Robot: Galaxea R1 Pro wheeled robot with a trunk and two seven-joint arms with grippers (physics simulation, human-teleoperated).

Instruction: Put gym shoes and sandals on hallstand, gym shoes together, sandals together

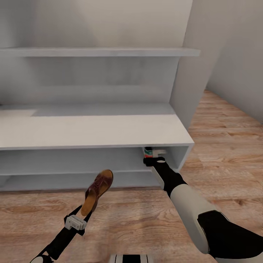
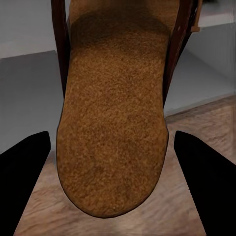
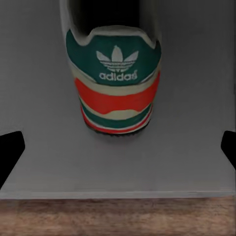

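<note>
Brown leather sandal (image 1: 98, 190) sits pinched in the left gripper (image 1: 84, 215), low centre — lifted toward the hallstand (image 1: 91, 131). The right gripper (image 1: 153, 159) is spread wide, gym shoe (image 3: 114, 83) shelved.

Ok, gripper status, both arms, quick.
Left gripper: shut on the sandal, held above the corridor floor.
Right gripper: open, fingers wide apart, holding nothing; the gym shoe sits on the hallstand shelf just ahead.

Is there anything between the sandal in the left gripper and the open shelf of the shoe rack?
Nothing visible. The sandal hangs above bare floor right before the shoe rack, whose open shelf behind it looks free; the gym shoe sits far right.
</note>
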